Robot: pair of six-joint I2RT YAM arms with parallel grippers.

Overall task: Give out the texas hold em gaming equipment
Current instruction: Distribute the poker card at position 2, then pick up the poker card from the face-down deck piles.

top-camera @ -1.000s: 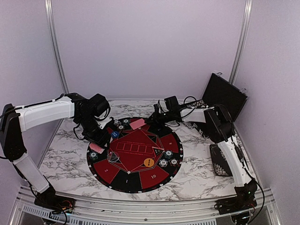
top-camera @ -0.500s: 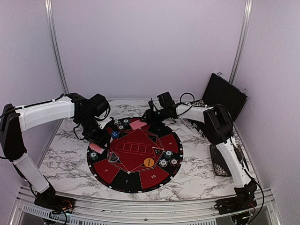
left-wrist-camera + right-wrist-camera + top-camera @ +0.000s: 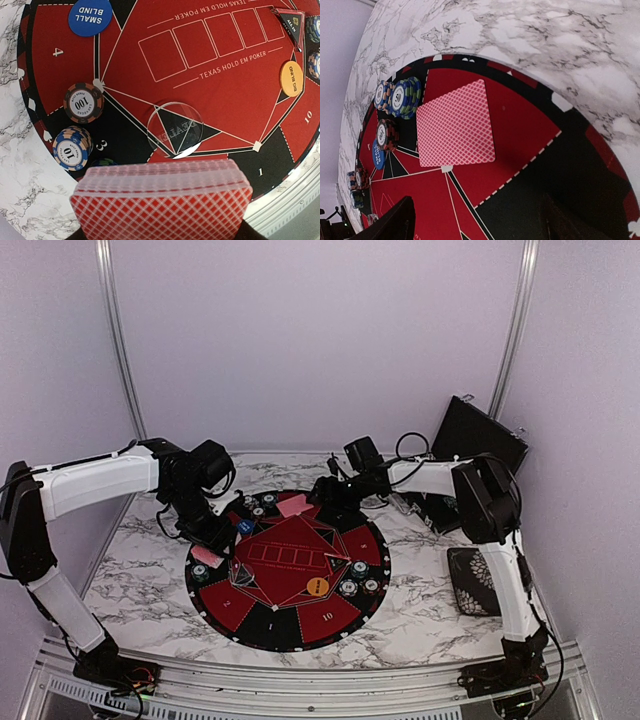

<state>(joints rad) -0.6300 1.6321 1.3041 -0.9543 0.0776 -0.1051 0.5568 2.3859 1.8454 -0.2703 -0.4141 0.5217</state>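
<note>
While the right gripper [image 3: 322, 490] hangs with its jaws spread, empty, a red-backed card [image 3: 455, 123] lies face-down and flat on the round mat's [image 3: 362, 585] far rim, beside chip stacks [image 3: 399, 96] (long axis running along the rim). The left gripper [image 3: 215, 540] clasps a card deck [image 3: 162, 204].
</note>
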